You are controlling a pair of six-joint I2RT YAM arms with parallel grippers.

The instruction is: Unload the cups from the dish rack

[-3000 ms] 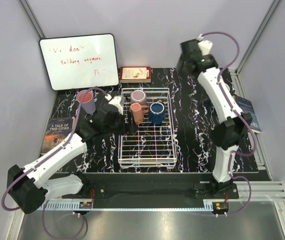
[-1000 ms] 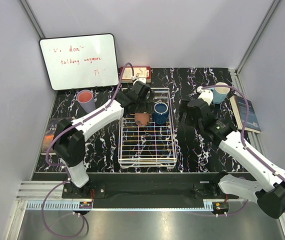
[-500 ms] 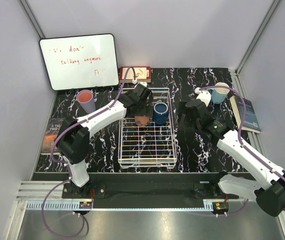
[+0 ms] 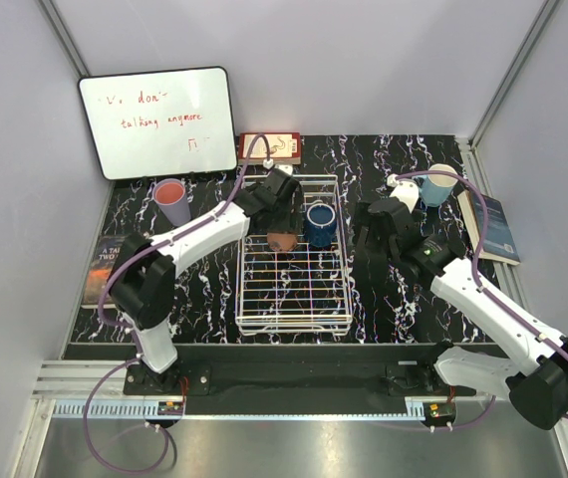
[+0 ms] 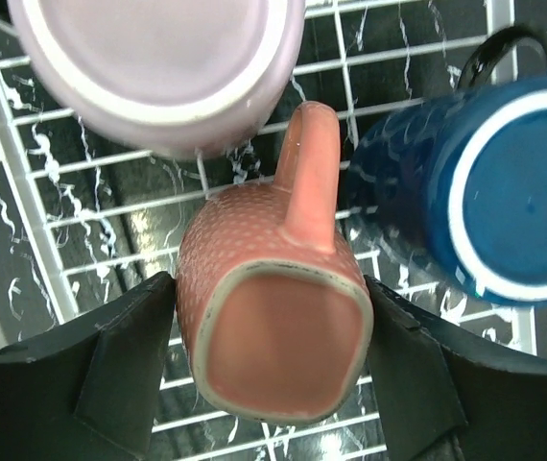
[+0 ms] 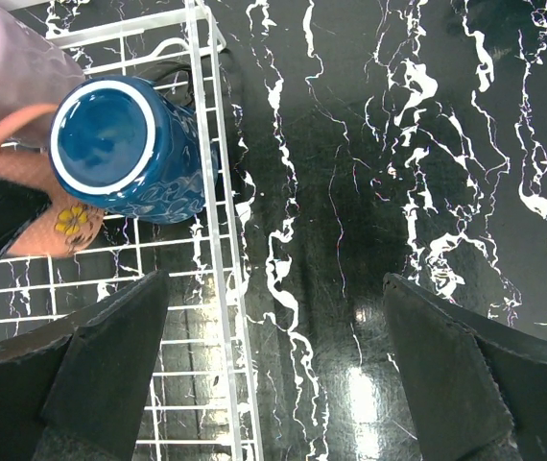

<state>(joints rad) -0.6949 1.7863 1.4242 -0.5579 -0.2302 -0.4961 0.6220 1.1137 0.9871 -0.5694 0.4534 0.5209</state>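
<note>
On the black bench (image 4: 204, 289) with white streaks, in the middle of the top view: the white wire dish rack (image 4: 294, 294). At its far end, three cups packed close together. Gripping the salmon pink mug (image 5: 273, 327) with the left tool (image 5: 272, 307), one black finger (image 5: 120, 375) pressed on each side, the handle pointing to the top of the left wrist view. Right above that handle, the pale lavender cup (image 5: 158, 58). At the right side of that view, just beside the pink one, the dark blue mug (image 5: 504, 192) with a dark handle. Nothing held in the right tool (image 6: 275, 288): fingers spread wide over bare bench, just to the right of the rack's side wall. Out of the rack already, two cups. At the upper right of the top view, the light blue cup (image 4: 440, 184), standing on the bench. At the upper left, below the whiteboard (image 4: 159, 119) with red writing, the mauve cup (image 4: 171, 202) with a pink inside. Around the bench edges, a red-brown book (image 4: 269, 147) at the back, a blue book (image 4: 490, 227) at the right, and a dark book (image 4: 105, 269) at the left.
</note>
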